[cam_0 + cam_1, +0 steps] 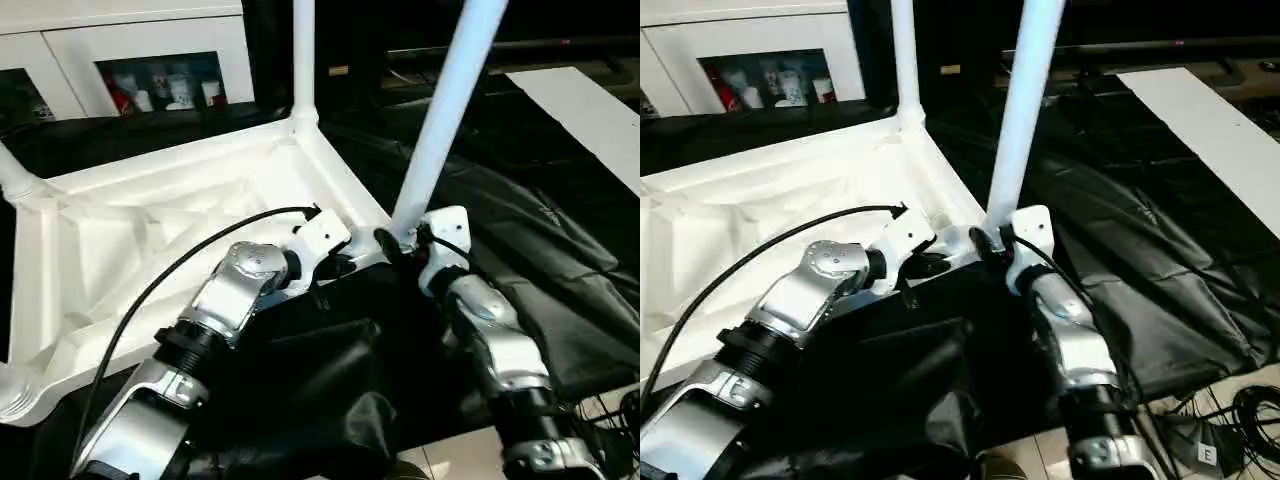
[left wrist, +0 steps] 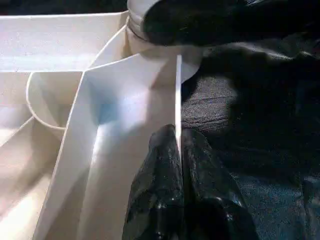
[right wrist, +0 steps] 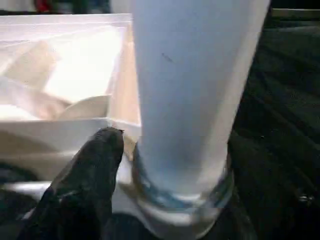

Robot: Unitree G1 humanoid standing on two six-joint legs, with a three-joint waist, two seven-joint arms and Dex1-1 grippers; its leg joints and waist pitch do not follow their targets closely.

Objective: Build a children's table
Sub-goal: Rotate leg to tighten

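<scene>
The children's table lies upside down: its white tabletop [image 1: 150,230] shows its ribbed underside on a black cloth. One leg [image 1: 303,60] stands upright in the far corner socket, and another leg's base [image 1: 15,180] shows at the left corner. A third leg [image 1: 447,110] stands in the near right corner socket, leaning slightly right. My left gripper [image 1: 335,265] is shut on the tabletop's thin rim [image 2: 177,90], just beside that socket. My right gripper [image 1: 403,245] is open around this leg's base, and one of its fingers [image 3: 97,165] stands a little off the tube.
A black cloth [image 1: 540,250] covers the work surface and hangs in folds in front of me. A white cabinet [image 1: 150,60] with glass doors stands at the back left. A white board [image 1: 590,110] lies at the far right. Cables [image 1: 1240,410] lie on the floor at the lower right.
</scene>
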